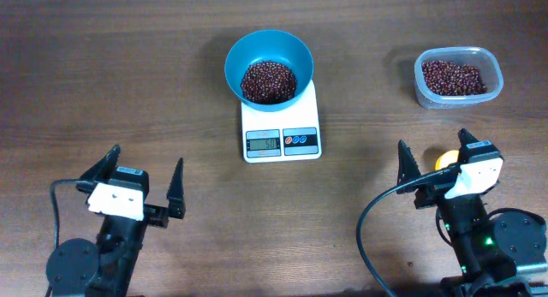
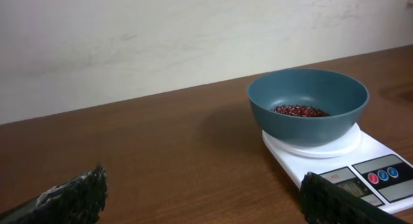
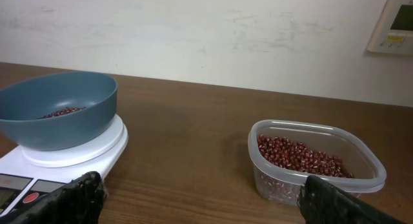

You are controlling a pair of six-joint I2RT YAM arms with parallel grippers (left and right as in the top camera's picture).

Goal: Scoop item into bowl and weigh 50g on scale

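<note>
The blue bowl (image 1: 268,64) stands on the white scale (image 1: 281,130) at the table's middle back and holds a heap of reddish-brown beans (image 1: 268,81). The bowl (image 2: 307,104) and scale (image 2: 361,162) show in the left wrist view, and the bowl (image 3: 58,108) and scale (image 3: 64,161) in the right wrist view. My left gripper (image 1: 145,179) is open and empty at the front left. My right gripper (image 1: 434,157) is open and empty at the front right.
A clear plastic tub (image 1: 458,77) of beans stands at the back right; it also shows in the right wrist view (image 3: 314,162). A small orange-yellow object (image 1: 444,158) lies on the table beneath my right gripper.
</note>
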